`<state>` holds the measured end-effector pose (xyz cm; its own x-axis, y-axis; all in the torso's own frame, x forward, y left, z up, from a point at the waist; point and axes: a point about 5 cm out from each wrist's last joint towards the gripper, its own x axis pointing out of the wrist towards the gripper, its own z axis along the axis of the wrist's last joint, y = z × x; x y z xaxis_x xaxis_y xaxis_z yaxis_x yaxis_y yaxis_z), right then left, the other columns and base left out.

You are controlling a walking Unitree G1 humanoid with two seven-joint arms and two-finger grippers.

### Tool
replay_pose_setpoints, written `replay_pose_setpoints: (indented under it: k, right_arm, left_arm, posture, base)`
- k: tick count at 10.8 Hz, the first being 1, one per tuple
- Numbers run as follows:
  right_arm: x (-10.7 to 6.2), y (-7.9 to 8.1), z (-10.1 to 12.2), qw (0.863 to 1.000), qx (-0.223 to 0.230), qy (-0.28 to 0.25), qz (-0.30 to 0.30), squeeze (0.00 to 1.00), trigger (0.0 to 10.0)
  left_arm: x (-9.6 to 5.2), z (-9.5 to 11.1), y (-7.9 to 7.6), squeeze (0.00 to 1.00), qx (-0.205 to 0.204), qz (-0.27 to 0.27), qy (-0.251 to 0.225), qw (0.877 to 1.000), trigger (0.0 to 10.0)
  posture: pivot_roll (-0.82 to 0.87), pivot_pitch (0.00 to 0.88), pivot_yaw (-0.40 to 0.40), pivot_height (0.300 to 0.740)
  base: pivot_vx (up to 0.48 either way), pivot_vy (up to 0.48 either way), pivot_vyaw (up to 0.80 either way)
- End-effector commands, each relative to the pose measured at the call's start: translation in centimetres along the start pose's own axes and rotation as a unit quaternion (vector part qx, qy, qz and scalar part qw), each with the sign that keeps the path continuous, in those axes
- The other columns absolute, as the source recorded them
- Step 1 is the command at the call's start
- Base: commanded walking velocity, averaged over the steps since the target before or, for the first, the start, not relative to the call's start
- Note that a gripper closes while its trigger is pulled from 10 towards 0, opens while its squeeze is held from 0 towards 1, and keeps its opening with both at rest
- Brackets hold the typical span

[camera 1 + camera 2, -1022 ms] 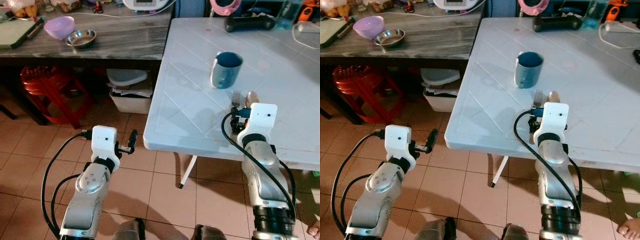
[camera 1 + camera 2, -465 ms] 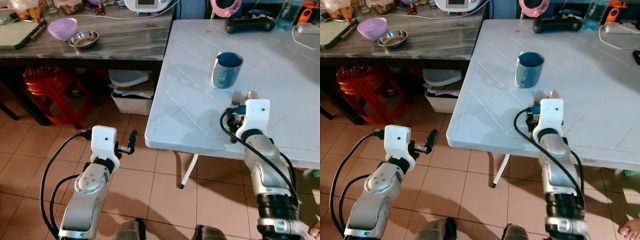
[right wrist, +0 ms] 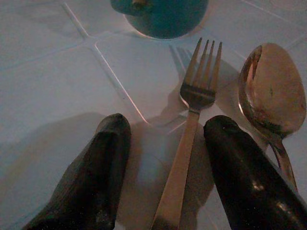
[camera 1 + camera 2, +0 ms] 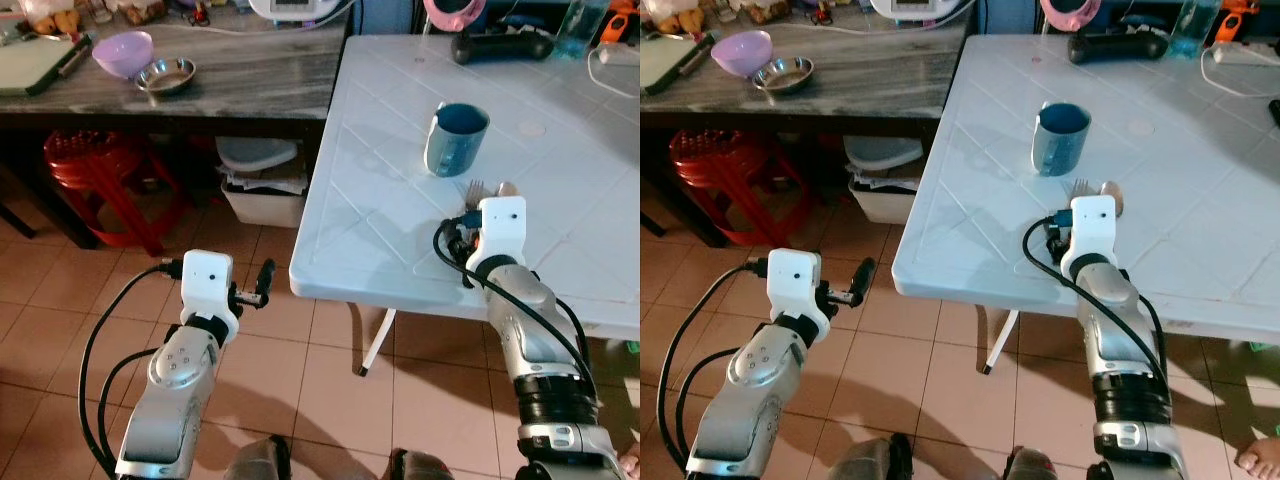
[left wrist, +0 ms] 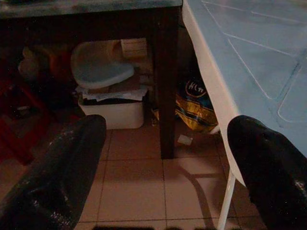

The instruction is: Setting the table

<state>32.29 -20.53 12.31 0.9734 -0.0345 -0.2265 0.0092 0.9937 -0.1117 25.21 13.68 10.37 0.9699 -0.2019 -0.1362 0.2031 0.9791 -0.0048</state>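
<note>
**Fork and spoon on the white worktop, right hand around the fork**

The right hand (image 3: 165, 177) is low over the white worktop (image 4: 380, 170), near the lower right of the left eye view. Its two black fingers (image 3: 96, 177) are spread apart. The fork (image 3: 192, 124) lies flat between them. The fingers do not squeeze it; there is a gap on each side of the handle.

The spoon (image 3: 273, 96) lies just beside the fork, outside one of the fingers. Both point their heads toward the blue mug (image 4: 455, 138). The mug stands upright on the worktop, a little above the fork and spoon in the left eye view. In that view only the tips of the fork and spoon peek out past the white wrist block.

The left hand (image 4: 262, 283) hangs off the worktop, over the tiled floor (image 4: 300, 370), in the lower left of the frame. Its fingers (image 5: 53, 177) are wide apart and hold nothing.

In the upper left of the frame is a dark wooden worktop (image 4: 240, 80). A purple bowl (image 4: 122, 52) and a small metal bowl (image 4: 165, 74) sit on it, close together. A red stool (image 4: 95, 165) stands under it. A white bin (image 4: 262, 200) is tucked under it too.
</note>
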Motion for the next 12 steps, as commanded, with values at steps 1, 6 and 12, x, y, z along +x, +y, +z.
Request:
replay_pose_setpoints:
  k: [1, 6, 12]
  right_arm:
    - [0.1, 0.1, -1.2, 0.999, 0.014, 0.034, 0.006, 0.0, 0.0]
    - [-0.1, -1.0, -2.8, 0.991, 0.105, 0.078, -0.022, 0.0, 0.0]
    - [-0.3, -0.1, -3.7, 0.982, 0.15, 0.113, -0.001, 0.0, 0.0]
  left_arm:
    - [-0.3, -0.1, 0.3, 0.0, 0.003, -0.001, 0.006, 1.0, 10.0]
    - [-0.2, 0.0, 0.3, 0.0, 0.003, -0.003, 0.006, 1.0, 10.0]
    - [0.1, 0.0, 0.1, 0.0, -0.002, -0.012, 0.006, 1.0, 10.0]
  posture:
    - [0.04, 0.146, 0.1, 0.74]
    - [0.04, 0.152, 0.107, 0.74]
    - [0.03, 0.14, 0.105, 0.74]
  base:
    - [0.0, 0.0, 0.0]
    - [0.0, 0.0, 0.0]
    - [0.0, 0.0, 0.0]
